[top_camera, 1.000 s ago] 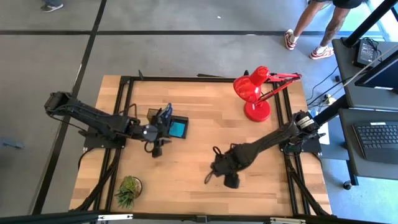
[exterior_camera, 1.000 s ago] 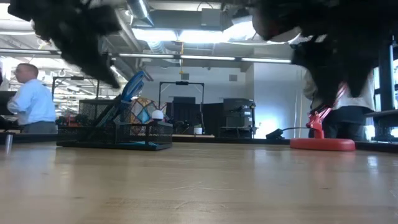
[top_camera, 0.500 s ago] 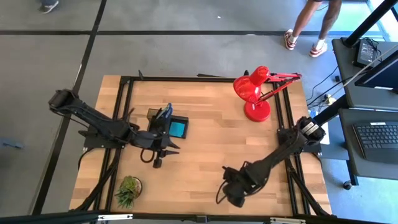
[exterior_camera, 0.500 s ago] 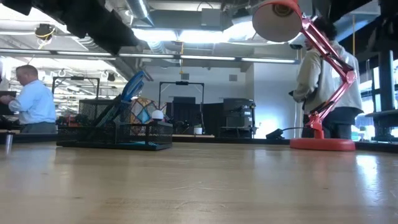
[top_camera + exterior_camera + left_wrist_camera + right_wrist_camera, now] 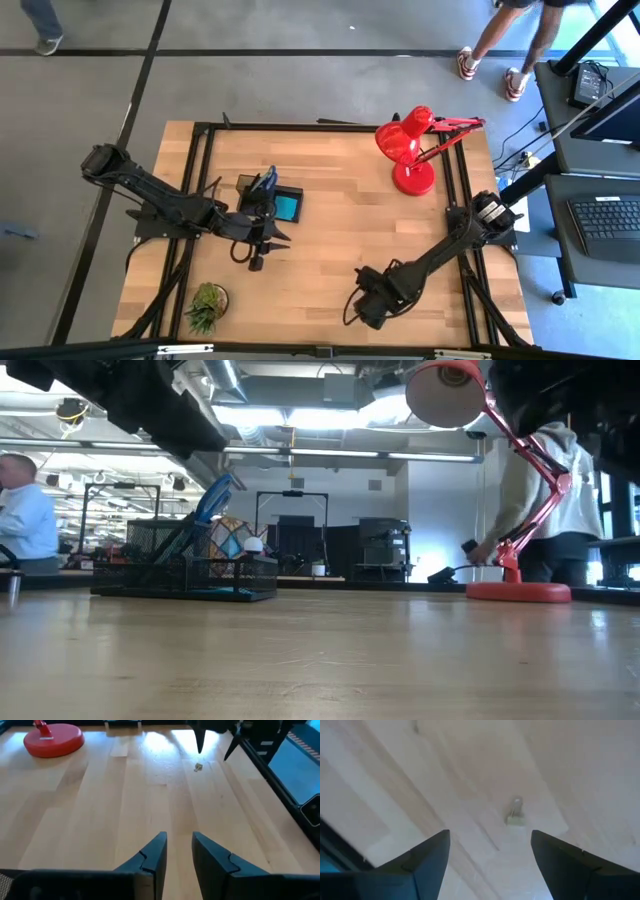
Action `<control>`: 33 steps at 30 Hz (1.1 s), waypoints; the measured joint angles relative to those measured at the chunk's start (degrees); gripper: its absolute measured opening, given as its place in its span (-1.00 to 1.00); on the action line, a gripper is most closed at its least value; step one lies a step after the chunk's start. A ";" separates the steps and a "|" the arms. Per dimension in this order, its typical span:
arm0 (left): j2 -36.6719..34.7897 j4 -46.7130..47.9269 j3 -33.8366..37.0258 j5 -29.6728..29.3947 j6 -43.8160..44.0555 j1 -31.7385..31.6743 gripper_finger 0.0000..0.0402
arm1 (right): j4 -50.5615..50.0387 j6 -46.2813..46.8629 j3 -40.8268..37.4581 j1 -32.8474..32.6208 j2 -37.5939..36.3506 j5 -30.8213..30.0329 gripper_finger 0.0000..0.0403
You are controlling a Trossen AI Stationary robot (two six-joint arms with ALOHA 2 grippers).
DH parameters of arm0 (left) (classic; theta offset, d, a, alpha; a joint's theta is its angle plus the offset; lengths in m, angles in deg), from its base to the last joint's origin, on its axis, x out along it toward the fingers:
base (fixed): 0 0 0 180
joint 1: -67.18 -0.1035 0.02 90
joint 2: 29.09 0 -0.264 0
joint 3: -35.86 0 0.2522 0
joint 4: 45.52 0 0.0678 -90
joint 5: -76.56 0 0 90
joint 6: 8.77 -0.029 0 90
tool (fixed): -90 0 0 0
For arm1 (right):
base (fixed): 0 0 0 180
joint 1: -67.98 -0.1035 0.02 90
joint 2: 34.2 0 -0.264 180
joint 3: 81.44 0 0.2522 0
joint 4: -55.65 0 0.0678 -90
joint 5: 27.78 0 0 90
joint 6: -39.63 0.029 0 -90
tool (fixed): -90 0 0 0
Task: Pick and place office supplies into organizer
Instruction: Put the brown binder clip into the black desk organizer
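The black organizer (image 5: 262,198) stands left of the table's middle. It holds blue-handled scissors (image 5: 208,510), upright in its cup section, and a cyan pad (image 5: 287,208) in its low part. My left gripper (image 5: 179,852) hovers just on the near side of it, pointing toward the table's right. Its fingers are a little apart with nothing between them. My right gripper (image 5: 490,855) hangs wide open near the table's front, pointing down. A small pale binder clip (image 5: 515,816) lies on the wood below, between its fingers, untouched; it also shows in the left wrist view (image 5: 198,767).
A red desk lamp (image 5: 408,150) stands at the far right, and a small green plant (image 5: 207,303) at the near left corner. A black frame (image 5: 200,180) rims the table. Bare wood lies between the two grippers. People move in the room beyond.
My right gripper has swung toward the table's near edge, sunk a little and rolled about its own axis, staying wide open. My left gripper has drawn a little away from the organizer toward the near edge and tipped up from pointing down toward level.
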 joint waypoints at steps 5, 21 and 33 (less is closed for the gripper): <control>0.00 -0.02 0.00 0.00 0.78 0.00 -0.59 | -0.96 -1.58 0.00 0.83 0.66 0.66 0.37; -0.04 0.00 0.00 0.00 0.95 0.00 -0.60 | 3.52 -4.58 -5.75 3.26 0.32 3.48 0.21; -0.04 0.02 0.00 0.00 0.92 0.00 -0.60 | 5.91 -3.94 -8.47 3.19 0.43 3.88 0.12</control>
